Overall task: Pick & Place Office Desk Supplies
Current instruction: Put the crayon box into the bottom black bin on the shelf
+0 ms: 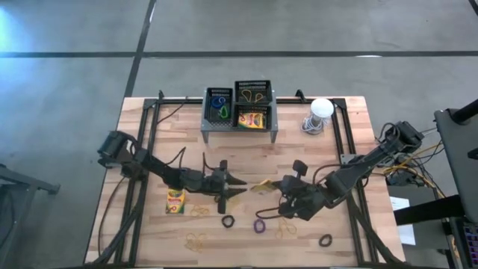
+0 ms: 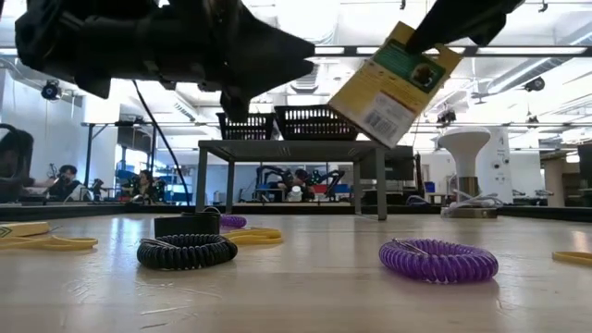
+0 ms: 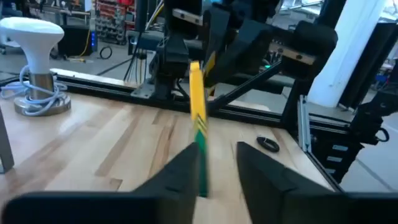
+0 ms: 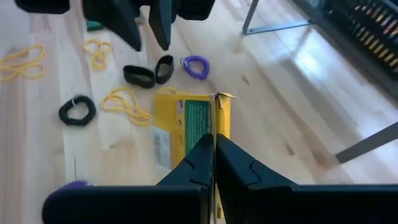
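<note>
Bare counter between mesh rack and arms lay open; near edge cluttered by loop bands, rubber bands, crayon box.

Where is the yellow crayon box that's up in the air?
In the high view, the crayon box hangs over the table's middle, pinched in the right gripper, with the left gripper right beside it.

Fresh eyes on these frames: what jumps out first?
A yellow-and-green crayon box hangs in mid-air at table centre, pinched in the right gripper, with the left gripper open beside it. Loop bands lie below: a black one and a purple one.
</note>
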Robot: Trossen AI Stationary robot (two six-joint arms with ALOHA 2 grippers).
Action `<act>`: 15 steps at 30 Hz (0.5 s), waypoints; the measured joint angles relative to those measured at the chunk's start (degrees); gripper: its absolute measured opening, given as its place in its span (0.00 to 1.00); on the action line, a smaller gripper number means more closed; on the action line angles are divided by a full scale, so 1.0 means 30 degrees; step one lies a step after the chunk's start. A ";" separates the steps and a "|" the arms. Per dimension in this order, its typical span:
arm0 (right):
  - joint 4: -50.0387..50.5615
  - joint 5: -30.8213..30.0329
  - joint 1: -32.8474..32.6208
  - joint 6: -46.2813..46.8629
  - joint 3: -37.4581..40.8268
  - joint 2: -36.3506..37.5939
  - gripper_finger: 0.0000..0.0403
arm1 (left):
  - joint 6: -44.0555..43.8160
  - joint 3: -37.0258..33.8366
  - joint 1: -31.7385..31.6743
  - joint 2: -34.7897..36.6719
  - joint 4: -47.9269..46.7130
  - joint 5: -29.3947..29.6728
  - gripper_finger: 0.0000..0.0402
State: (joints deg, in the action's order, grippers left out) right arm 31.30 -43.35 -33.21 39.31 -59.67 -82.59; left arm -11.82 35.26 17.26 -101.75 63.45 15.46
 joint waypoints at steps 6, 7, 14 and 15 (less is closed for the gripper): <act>-0.0070 -0.0605 -0.0007 -0.0109 -0.0255 0.0000 0.02 | 0.0384 0.1670 -0.0086 -0.0248 -0.2698 0.0036 0.54; -0.0087 -0.0605 -0.0007 -0.0108 -0.0306 0.0000 0.02 | 0.0397 0.1956 -0.0119 -0.0248 -0.3368 0.0101 0.57; -0.0149 -0.0605 -0.0007 -0.0253 -0.0550 0.0000 0.02 | -0.0178 0.3901 -0.0167 -0.0248 -0.8060 0.1508 0.69; -0.0193 -0.0606 -0.0007 -0.0255 -0.0586 0.0000 0.02 | -0.0171 0.4103 -0.0160 -0.0248 -0.8428 0.1493 0.69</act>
State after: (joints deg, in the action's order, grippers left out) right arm 30.72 -45.17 -33.23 38.54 -61.43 -82.59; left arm -12.34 47.57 16.78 -102.50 38.17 19.94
